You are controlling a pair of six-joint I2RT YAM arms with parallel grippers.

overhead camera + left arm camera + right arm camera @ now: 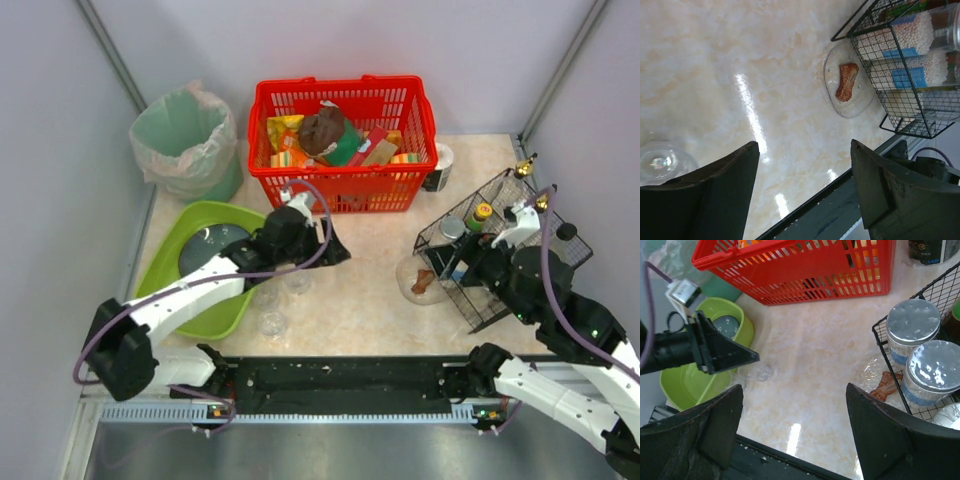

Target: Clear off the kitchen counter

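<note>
The kitchen counter point(370, 305) is pale beige marble-patterned stone, also seen in the left wrist view point(715, 60) and the right wrist view point(815, 345). A clear plate point(412, 272) with a brown food piece point(424, 281) lies by the wire rack; the left wrist view shows the plate point(860, 102) and the food point(846, 81). Clear glasses point(272, 324) stand near the green tray. My left gripper point(338, 250) is open and empty above the counter's middle point(804, 145). My right gripper point(468, 270) is open and empty beside the rack point(794, 387).
A red basket point(345, 180) of groceries stands at the back, with a bagged bin point(185, 140) to its left. A lime-green tray point(165, 265) holds a dark dish. A black wire rack point(500, 235) with lidded jars point(912, 322) stands at the right. A black rail point(340, 375) runs along the front.
</note>
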